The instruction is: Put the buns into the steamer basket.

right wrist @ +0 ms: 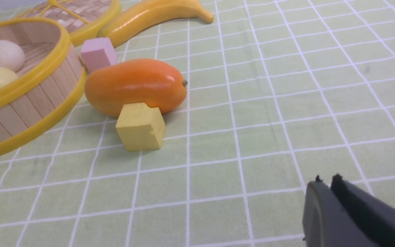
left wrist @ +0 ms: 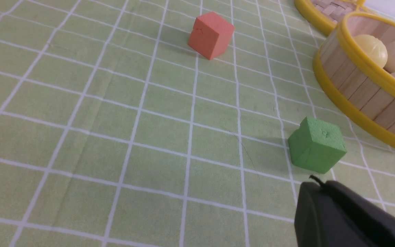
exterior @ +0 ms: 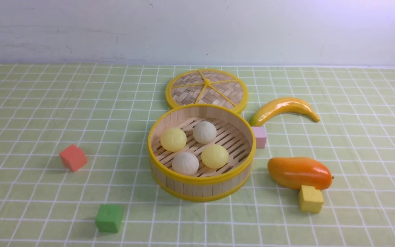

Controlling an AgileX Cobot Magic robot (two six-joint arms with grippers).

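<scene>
Already all four buns sit inside the steamer basket, so I judge the loading step finished and only a retreat or idle hold remaining.

Contents, front view: pale yellow bun at the robot-left of the slatted floor, off-white bun toward the far wall, second pale yellow bun on the near right, second off-white bun against the near wall. They lie close together, some possibly touching; none rests on the rim, none on the cloth.

The woven lid lies flat behind the basket, its edge hidden by the far rim. It holds nothing. Covering is not in the task wording, so I leave it.

My left gripper hangs well above the cloth, back from the green cube, jaws pressed together, nothing between them. My right gripper shows its two tips nearly together with a thin gap, empty, well apart from the yellow cube and the mango.

Next move, as I judge it: none on the buns. If I move, both arms should stay clear of the basket wall so nothing is jostled out.
</scene>
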